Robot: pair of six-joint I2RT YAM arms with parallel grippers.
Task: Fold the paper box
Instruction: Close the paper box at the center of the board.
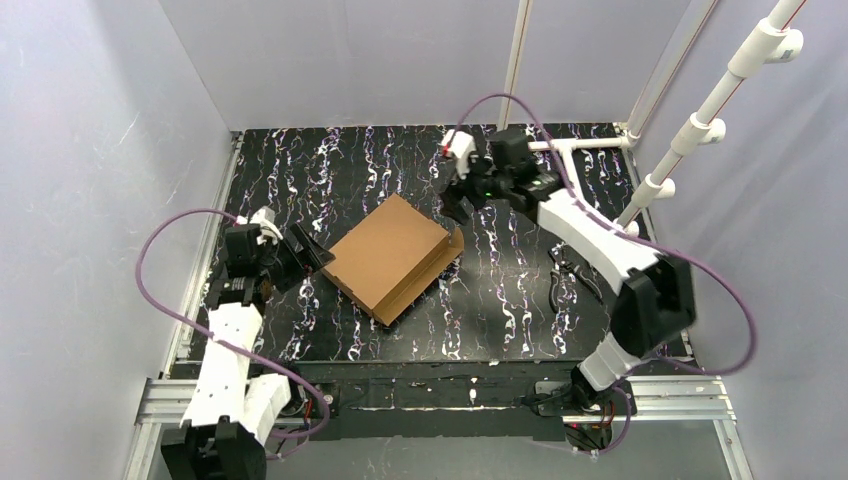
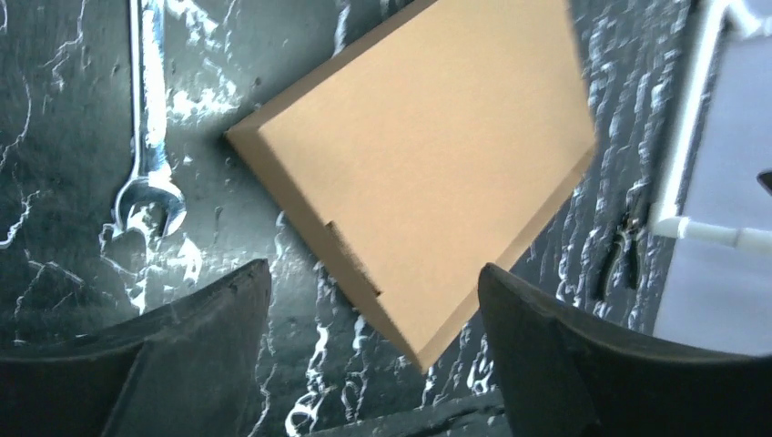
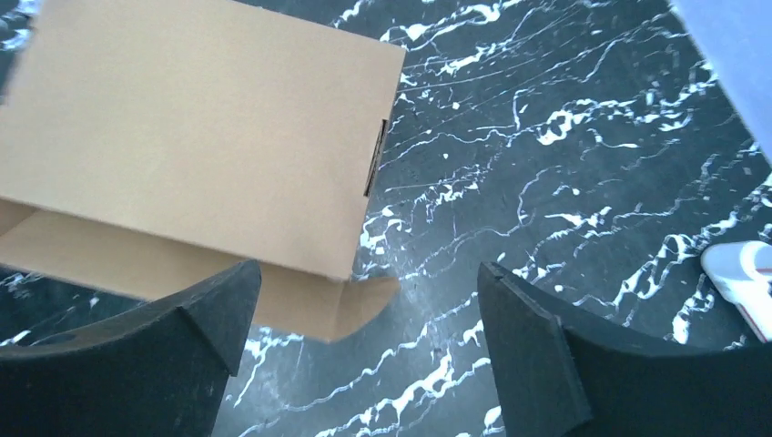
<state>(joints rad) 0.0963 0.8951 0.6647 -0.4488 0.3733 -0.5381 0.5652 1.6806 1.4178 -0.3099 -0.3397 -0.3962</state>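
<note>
Two sets of jaws are hanging spread and empty, the left jaws by the left corner of the paper box [image 1: 390, 258], the right jaws at its upper right. It is lying closed at the centre of the tabletop [image 1: 300, 170], one flap [image 3: 309, 305] poking out (probably needing tucking next). A wrench [image 2: 146, 137] and pliers [image 1: 565, 275] are lying apart from it, blocking nothing.

Soft even light, paper box [image 1: 392, 258] matte and bright, grey sheen on table [image 2: 55, 137], wrist views slightly blurred
</note>
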